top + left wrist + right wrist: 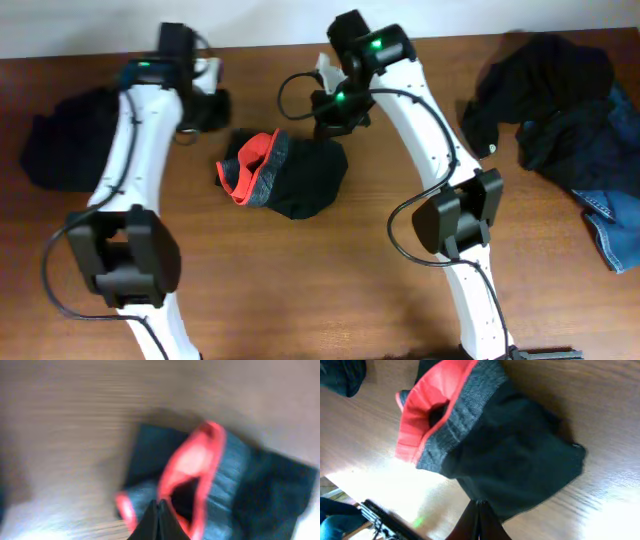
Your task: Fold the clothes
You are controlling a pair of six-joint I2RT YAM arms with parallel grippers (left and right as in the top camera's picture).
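The black trousers (285, 178) lie bunched at the middle of the table (300, 290), between the two arms, with grey waistband and red-orange lining exposed. The left gripper (158, 508) and right gripper (479, 508) both show their fingers pressed together over the bundle. No cloth appears pinched, though the left wrist view is blurred.

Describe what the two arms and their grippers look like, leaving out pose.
Both arms match: the left arm and right arm have smooth white links joined by chunky black joint housings, with small green lights glowing near the wrists. Thin black cables loop loosely beside each. The left gripper and right gripper have dark, narrow, tapered fingers. No printed markings are readable.
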